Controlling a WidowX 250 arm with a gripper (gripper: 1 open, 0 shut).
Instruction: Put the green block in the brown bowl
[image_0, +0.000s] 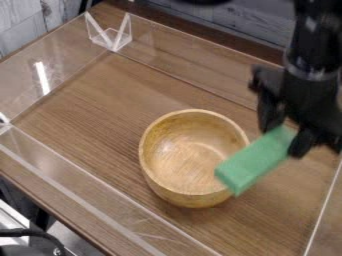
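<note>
one step is in hand, the carry: the gripper (286, 137) at right of frame has its fingers clamped on the block (257, 161), tilted over the bowl's (163, 136) right rim, which next needs shifting left, then letting go.

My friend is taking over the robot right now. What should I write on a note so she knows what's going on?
Hand: closed on the top end of the green block, holding it in the air, tilted, with its lower end hanging at the right rim of the bowl.
Brown bowl: on the wooden table, nothing inside it.
Done: the block is picked up off the table.
Left: move the block over the middle of the bowl, lower it, open the hand and let it rest inside. The block looks about as long as the bowl is wide, so it will probably lie slanted.
</note>
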